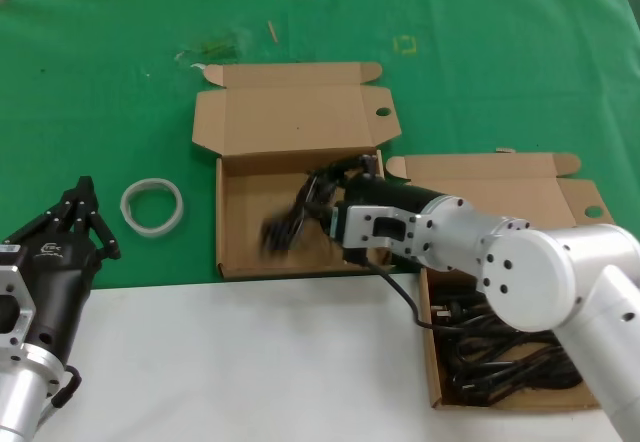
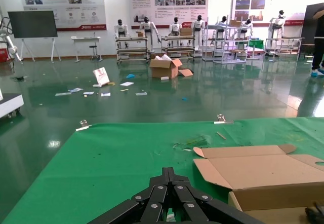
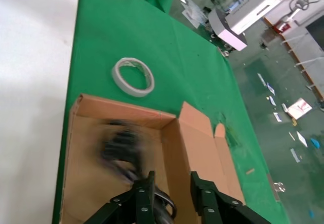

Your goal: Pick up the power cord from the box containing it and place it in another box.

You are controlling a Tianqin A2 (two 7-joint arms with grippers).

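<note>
A black power cord (image 1: 285,227) shows as a blur inside the open middle box (image 1: 228,247), over its floor. My right gripper (image 1: 340,177) hangs over that box's right half, open. In the right wrist view the cord (image 3: 119,145) lies ahead of the right gripper (image 3: 172,176). One loop rests against the inside of one finger (image 3: 144,188), and cord and cardboard show in the gap. The box at the right (image 1: 432,367) holds more black cords (image 1: 510,357). My left gripper (image 1: 85,190) is parked at the lower left, shut and holding nothing (image 2: 168,172).
A white tape roll (image 1: 153,205) lies on the green cloth left of the middle box. Both box lids stand open toward the back. A thin black cable (image 1: 402,290) runs from my right wrist to the right box. White table surface lies in front.
</note>
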